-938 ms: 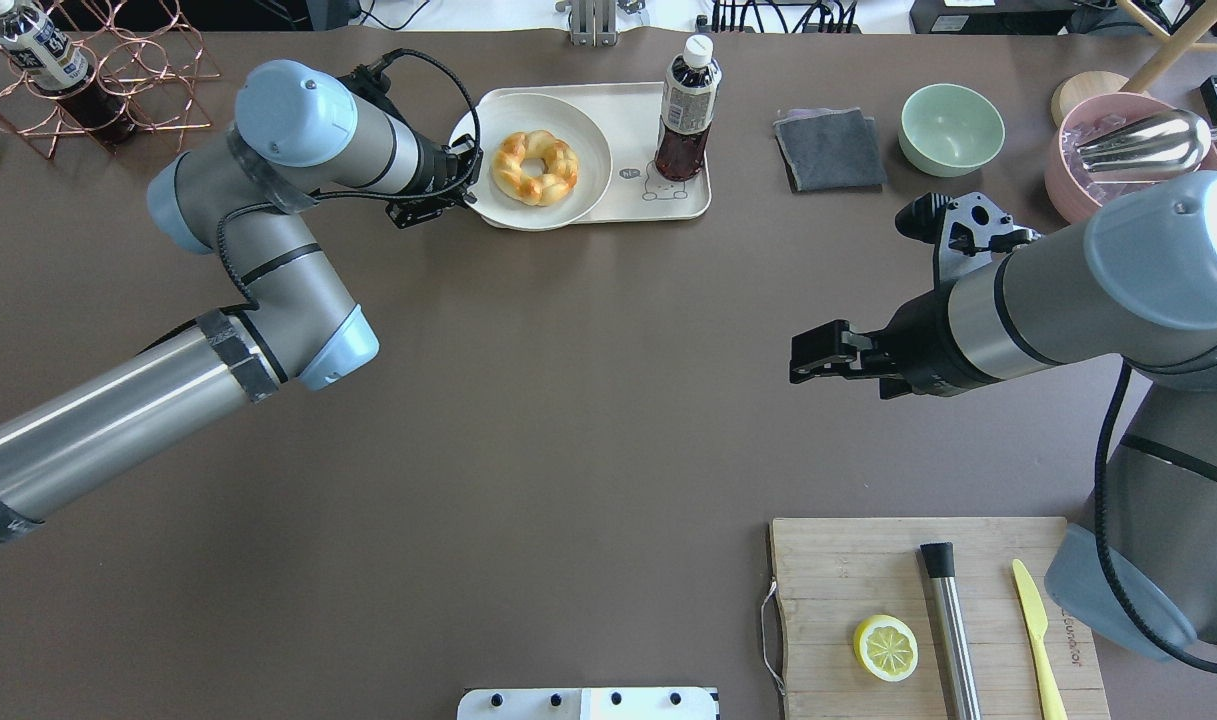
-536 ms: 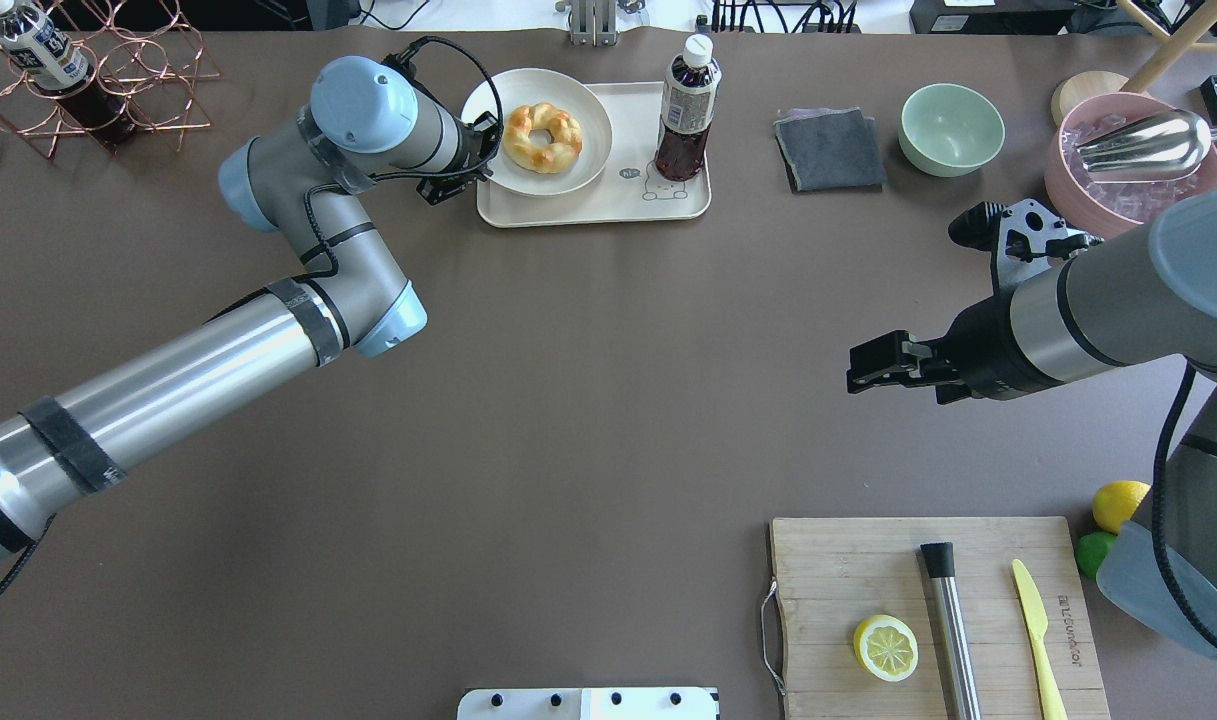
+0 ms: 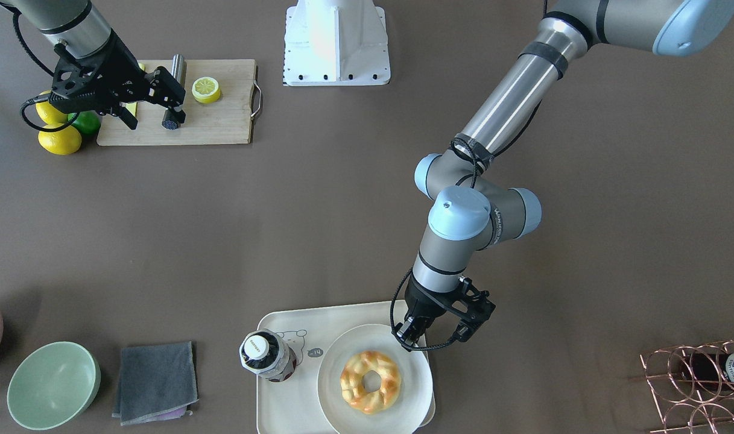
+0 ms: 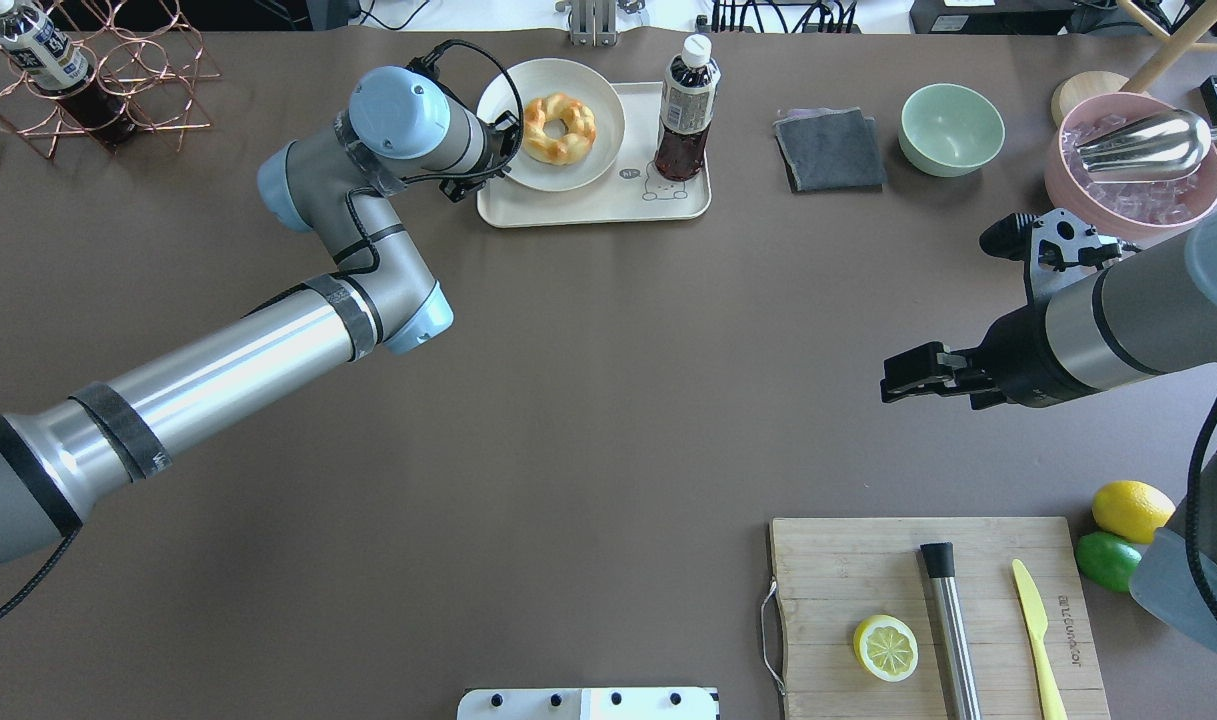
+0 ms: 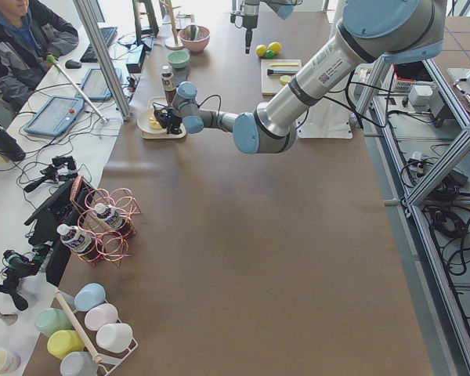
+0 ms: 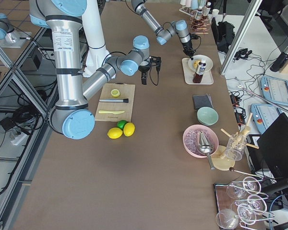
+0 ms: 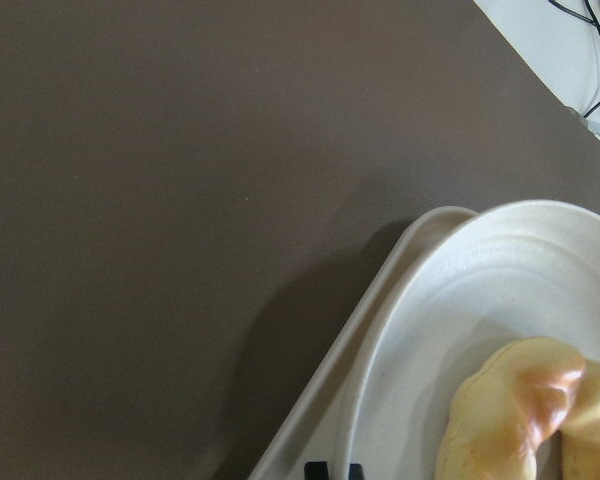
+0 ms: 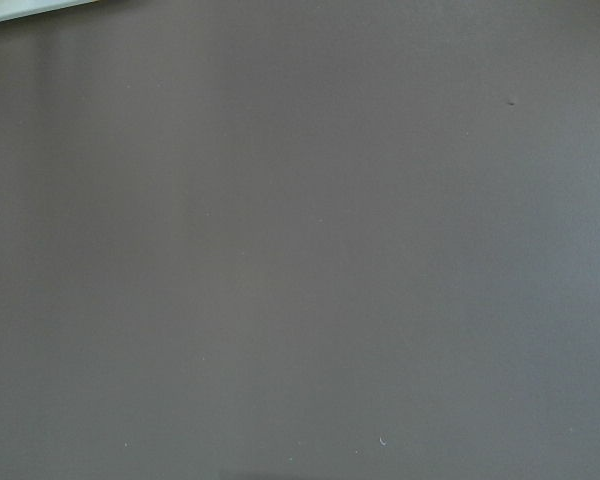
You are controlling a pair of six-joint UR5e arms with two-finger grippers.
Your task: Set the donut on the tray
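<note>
donut [image 4: 560, 128]: glossy crust | plate [image 4: 568, 178]: smooth, glazed | tray [image 4: 588, 208]: matt plastic | cutting board [image 4: 838, 580]: bare wood

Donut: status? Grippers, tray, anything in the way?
Left gripper shut on plate rim; right gripper open, empty, away. Donut on plate, plate over tray, overhanging far edge. Bottle on tray, clear of plate.

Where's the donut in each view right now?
Front-facing: donut bottom centre.
Overhead: donut top centre.
Exterior left: donut far, upper left.
Exterior right: donut far, upper right.
Left wrist: donut bottom-right corner.
Right wrist: not in it.
Landmark: the bottle beside it on the tray.
</note>
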